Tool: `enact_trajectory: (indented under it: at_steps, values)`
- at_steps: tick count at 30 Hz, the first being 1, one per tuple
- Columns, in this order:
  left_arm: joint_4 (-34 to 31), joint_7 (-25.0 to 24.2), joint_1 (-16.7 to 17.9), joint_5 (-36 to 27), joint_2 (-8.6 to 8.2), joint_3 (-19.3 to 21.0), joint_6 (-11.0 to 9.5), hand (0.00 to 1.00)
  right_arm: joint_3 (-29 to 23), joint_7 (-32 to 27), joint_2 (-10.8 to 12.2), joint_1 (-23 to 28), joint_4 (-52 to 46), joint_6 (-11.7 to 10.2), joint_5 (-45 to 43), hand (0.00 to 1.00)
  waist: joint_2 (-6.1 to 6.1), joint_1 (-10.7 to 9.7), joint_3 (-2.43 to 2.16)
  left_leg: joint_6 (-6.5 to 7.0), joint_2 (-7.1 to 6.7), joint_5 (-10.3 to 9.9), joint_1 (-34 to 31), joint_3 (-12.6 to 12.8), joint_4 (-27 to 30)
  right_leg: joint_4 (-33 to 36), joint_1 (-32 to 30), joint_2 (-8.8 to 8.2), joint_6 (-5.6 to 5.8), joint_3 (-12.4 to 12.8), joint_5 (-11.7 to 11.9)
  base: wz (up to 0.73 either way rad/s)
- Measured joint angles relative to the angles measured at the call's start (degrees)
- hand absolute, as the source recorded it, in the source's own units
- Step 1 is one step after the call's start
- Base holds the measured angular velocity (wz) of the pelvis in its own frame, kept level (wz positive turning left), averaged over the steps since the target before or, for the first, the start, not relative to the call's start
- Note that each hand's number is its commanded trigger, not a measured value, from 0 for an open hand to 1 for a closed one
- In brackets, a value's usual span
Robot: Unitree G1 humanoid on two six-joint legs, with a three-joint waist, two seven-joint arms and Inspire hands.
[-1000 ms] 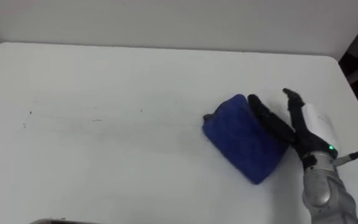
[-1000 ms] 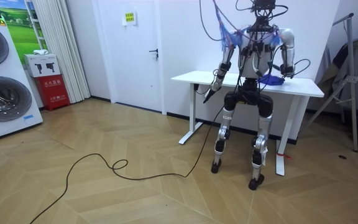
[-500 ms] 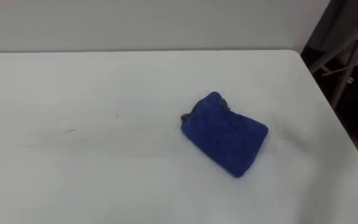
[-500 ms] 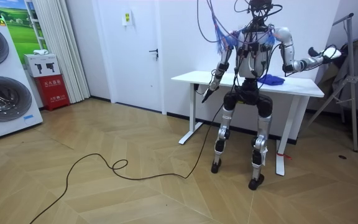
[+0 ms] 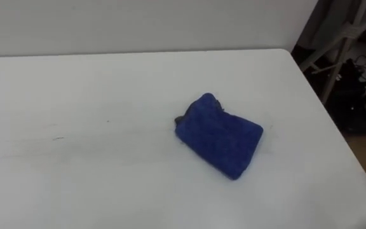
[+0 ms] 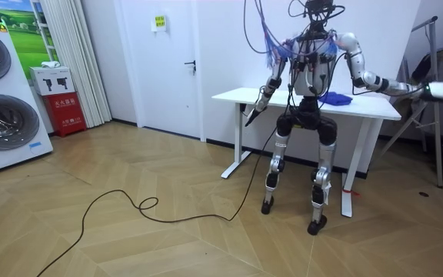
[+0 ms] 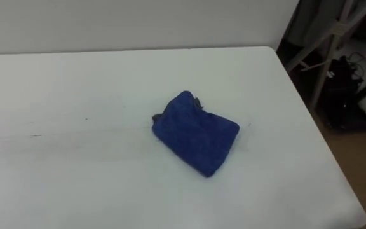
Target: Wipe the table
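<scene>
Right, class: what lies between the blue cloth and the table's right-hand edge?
Nothing: bare white table beside the blue cloth, seen in the left eye view.

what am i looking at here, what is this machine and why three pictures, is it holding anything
It is a humanoid robot that stands on two legs at a white rectangular table, with its back to the room camera. That camera stands a few metres off and gives the room view.

The other two pictures come from the pair of cameras in the robot's head. They look down at the tabletop, so both show the same scene from slightly different places.

On the table lies one crumpled blue cloth, meant for wiping. Neither hand holds it and nothing touches it. The right hand is stretched out sideways, well past the table's end. The left hand hangs low by the table's near corner.
</scene>
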Motion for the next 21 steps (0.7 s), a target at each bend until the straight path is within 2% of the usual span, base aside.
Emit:
enact_trajectory:
  at_steps: [2, 5, 7, 8, 9, 12, 14, 18, 21]
  values:
    - [0.0, 0.0, -0.1, 0.0, 0.07, 1.2, 0.1, 0.00, -1.3, 0.0, 0.0, 0.6, 5.8, 0.3, 3.0, 0.00, -0.27, -0.1, -0.14, 0.01, 0.01, -0.2, 0.0, 0.3, 0.1, 0.0, 0.1, 0.03, 0.03, 0.3, 0.0, -0.08]
    - [0.0, 0.0, -0.1, 0.2, 0.67, 1.6, 0.3, 0.00, -3.1, 0.1, -0.1, 2.5, 12.7, 0.6, 4.7, 0.00, -0.01, -0.1, -0.28, 0.08, 0.05, -0.8, 0.1, 0.9, 0.5, 0.0, 0.1, 0.00, 0.09, 0.7, -0.1, -0.10]
    - [0.1, -0.3, 0.3, 0.2, 0.84, 1.6, 1.2, 0.00, -3.3, 0.9, -0.1, 4.3, 17.8, 0.7, 7.3, 0.00, -0.22, -0.1, -0.16, 0.05, 0.08, -1.1, 0.9, 1.2, 0.4, 0.1, 0.5, 0.00, 0.25, 1.2, -0.2, -0.10]
    - [0.1, -0.5, 0.4, 0.2, 0.85, 1.6, 1.5, 0.00, -3.1, 1.2, -0.1, 4.8, 19.1, 0.8, 8.1, 0.00, 0.56, -0.1, -0.15, 0.03, 0.09, -1.2, 1.0, 1.4, 0.5, 0.1, 0.5, 0.03, 0.26, 1.3, -0.2, -0.09]
    - [0.1, -0.8, 0.3, 0.2, 0.87, 1.6, 1.8, 0.00, -2.9, 2.0, -0.1, 5.7, 22.3, 0.8, 9.0, 0.00, 0.49, 0.0, -0.30, 0.05, 0.10, -1.3, 1.0, 1.5, 0.6, 0.1, 0.5, 0.03, 0.27, 1.6, -0.2, -0.08]
    - [1.5, -0.9, -0.1, -0.2, 1.24, 0.8, 2.3, 0.00, 0.9, 4.4, 0.1, 6.7, 29.5, 1.9, 11.8, 0.00, 0.40, 0.1, -0.14, 0.07, 0.12, -1.5, 1.2, 1.6, 0.7, 0.1, 0.3, 0.01, 0.27, 1.9, -0.2, -0.04]
    - [3.2, -0.9, -0.7, -0.6, 1.26, -0.3, 2.2, 0.00, 4.5, 6.0, 0.8, 7.9, 33.0, 1.9, 12.9, 0.00, 0.68, 0.2, -0.25, 0.02, 0.13, -1.6, 1.2, 1.5, 0.7, 0.0, 0.5, 0.03, 0.27, 1.9, -0.2, 0.00]
    - [6.8, -0.9, -1.5, -0.5, 1.07, -5.8, 2.0, 0.00, 11.4, 9.2, 4.1, 8.4, 37.3, 3.0, 13.6, 0.00, 1.86, 0.4, -0.14, 0.02, 0.16, -1.8, 1.4, 1.5, 0.9, 0.0, 0.7, 0.07, 0.27, 1.9, -0.2, 0.00]
    - [9.1, -0.9, -2.0, -0.3, 0.14, -7.1, 1.1, 0.00, 15.3, 11.5, 7.2, 8.2, 38.6, 3.0, 14.3, 0.00, 2.76, 1.3, -0.20, -0.06, 0.16, -2.2, 1.7, 1.5, 0.9, -0.1, 1.4, 0.10, 0.30, 1.9, -0.2, 0.00]
